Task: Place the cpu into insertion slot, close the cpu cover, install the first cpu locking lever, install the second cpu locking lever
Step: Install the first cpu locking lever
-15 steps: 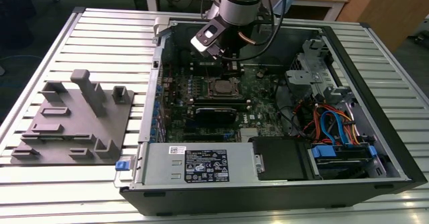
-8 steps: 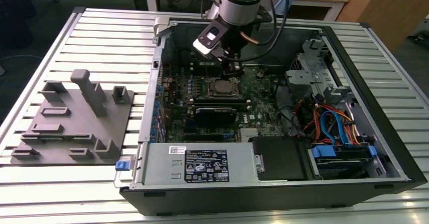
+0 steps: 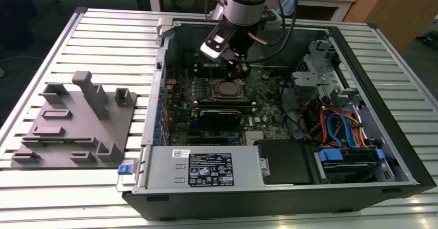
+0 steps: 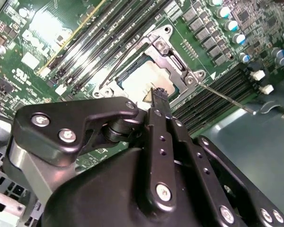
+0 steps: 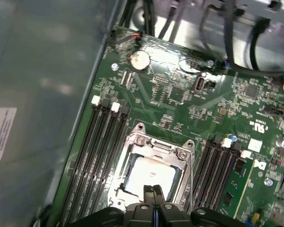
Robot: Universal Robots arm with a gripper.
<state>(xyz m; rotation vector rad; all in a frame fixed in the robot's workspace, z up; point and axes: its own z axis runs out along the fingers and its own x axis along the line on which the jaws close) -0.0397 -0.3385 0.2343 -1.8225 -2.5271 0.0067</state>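
The cpu (image 5: 150, 173), a square chip with a dull silver top, lies in the insertion slot (image 3: 226, 90) on the green board. The cpu cover (image 5: 157, 147), a silver frame, lies flat around the chip, which shows through its window (image 4: 143, 79). A thin metal lever rod (image 4: 227, 98) sticks out from one corner of the socket over the memory slots. My gripper (image 5: 154, 191) hangs just above the socket's edge with its black fingers together and nothing between them; it is seen from behind in the second wrist view (image 4: 159, 93), and inside the case in the exterior view (image 3: 237, 69).
Long black memory slots (image 5: 102, 151) flank the socket on both sides. The open case (image 3: 383, 111) walls in the board, with a power supply (image 3: 205, 168) in front and cables and drive bays (image 3: 342, 131) on the exterior view's right. A grey fixture plate (image 3: 72, 131) lies outside the case.
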